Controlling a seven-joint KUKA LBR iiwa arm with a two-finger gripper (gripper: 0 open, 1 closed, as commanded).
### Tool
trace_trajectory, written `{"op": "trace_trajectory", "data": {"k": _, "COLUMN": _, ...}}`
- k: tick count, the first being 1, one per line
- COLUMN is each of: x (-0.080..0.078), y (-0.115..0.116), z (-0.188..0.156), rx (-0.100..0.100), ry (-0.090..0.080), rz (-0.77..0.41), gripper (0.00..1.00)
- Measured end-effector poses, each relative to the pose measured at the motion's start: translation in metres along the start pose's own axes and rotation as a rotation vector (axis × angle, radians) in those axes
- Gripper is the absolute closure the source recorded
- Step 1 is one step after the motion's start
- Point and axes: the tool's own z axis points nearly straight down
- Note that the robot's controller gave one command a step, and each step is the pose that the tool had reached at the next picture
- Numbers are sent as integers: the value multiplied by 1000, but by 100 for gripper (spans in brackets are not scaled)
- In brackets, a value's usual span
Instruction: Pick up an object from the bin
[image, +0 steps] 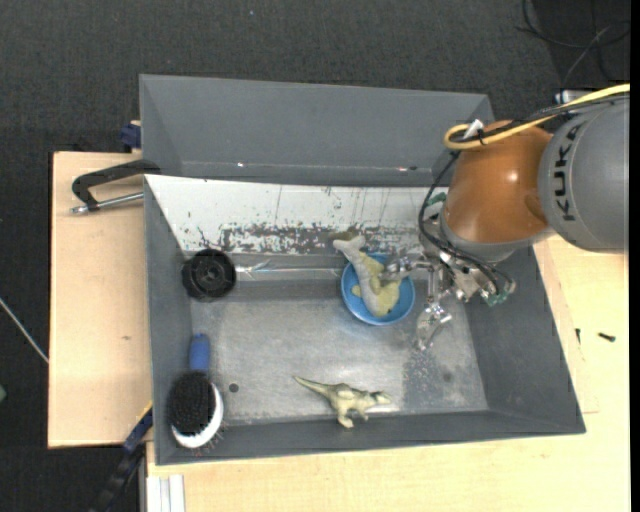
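Bin (300, 130) holds one blue bowl (352, 302), two dinosaurs (348, 398), one brush (195, 406), one disc (208, 274)

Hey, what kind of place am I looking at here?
Most likely a robotics lab's grasping test station: a KUKA arm reaches into a grey metal bin holding unrelated oddments, such as a toy dinosaur, a brush and a blue bowl.

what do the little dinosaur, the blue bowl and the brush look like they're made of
Dinosaur: likely moulded plastic or rubber, matte beige, thin stiff tail.
Blue bowl: probably plastic, smooth, evenly coloured, slight sheen.
Brush: blue plastic-looking handle, dark bristles in a white rim; bristle material unclear.
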Motion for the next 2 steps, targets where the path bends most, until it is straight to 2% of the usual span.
{"op": "trace_trajectory", "data": {"k": 1, "x": 1, "y": 0, "z": -2, "rx": -3, "ry": 6, "rz": -1, "gripper": 100}}
{"op": "trace_trajectory", "data": {"k": 2, "x": 32, "y": 4, "z": -3, "rx": 0, "ry": -1, "rz": -300, "gripper": 100}}
